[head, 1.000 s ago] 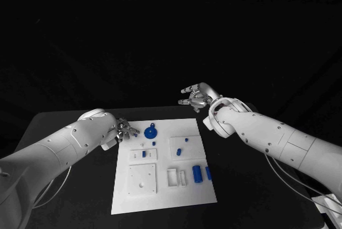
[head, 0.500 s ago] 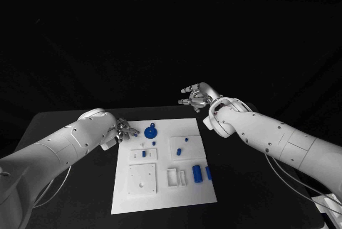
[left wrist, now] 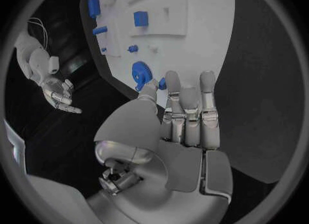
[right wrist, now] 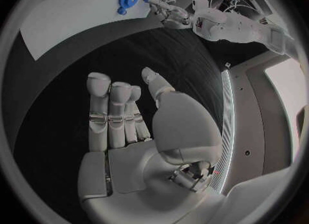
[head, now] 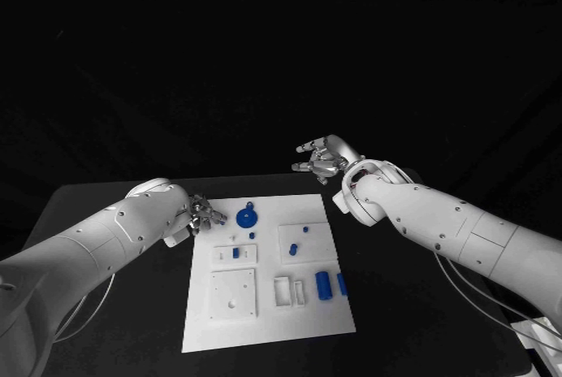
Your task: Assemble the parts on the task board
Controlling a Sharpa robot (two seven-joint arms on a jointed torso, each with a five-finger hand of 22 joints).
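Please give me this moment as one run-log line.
left hand: open, at board's far-left edge beside blue disc | right hand: open, empty, beyond board | parts on board: untouched

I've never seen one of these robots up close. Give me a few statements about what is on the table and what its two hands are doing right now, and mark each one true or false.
1. The left hand is at the far left edge of the task board, close to the round blue part. True.
2. The right hand is holding a blue part. False: it holds nothing, its fingers are apart, and it is beyond the board's far right corner.
3. A blue cylinder lies near the board's right edge. True.
4. The task board is black on a white table. False: the board is white and the table is black.
5. The left hand grips the round blue part. False: its fingers are near it, with nothing in them.
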